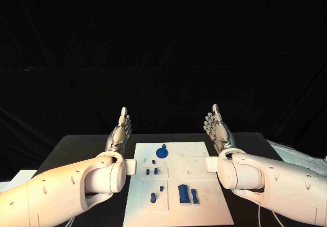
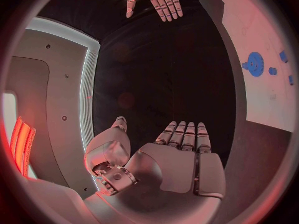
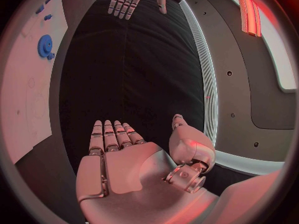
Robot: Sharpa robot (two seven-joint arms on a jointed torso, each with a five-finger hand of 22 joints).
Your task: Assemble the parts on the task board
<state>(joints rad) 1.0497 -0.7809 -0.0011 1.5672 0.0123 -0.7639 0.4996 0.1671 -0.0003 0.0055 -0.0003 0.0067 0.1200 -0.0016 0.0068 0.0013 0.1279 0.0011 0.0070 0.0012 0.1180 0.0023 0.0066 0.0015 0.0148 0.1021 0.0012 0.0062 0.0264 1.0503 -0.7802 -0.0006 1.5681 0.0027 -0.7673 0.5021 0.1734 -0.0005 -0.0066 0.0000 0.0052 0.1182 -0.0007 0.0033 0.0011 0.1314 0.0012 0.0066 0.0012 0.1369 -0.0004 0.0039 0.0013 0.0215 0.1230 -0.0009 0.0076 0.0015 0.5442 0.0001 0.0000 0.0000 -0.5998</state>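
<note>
We see the black worktop [image 1: 81, 146] carrying the white board [image 1: 180, 189] in its middle, between our two arms. Our left hand [image 1: 120, 132] and right hand [image 1: 218, 128] are raised at the board's far corners, fingers straight and apart, holding nothing. On the board lie the blue parts: a round gear [image 1: 162, 152] at the far end, two upright blocks [image 1: 186, 194] nearer us, and several small pegs [image 1: 154, 170] between. We judge all of them light, rigid and probably smooth plastic. The gear looks best pinched across its rim, the blocks across their narrow sides; the pegs look fiddly and may roll.
</note>
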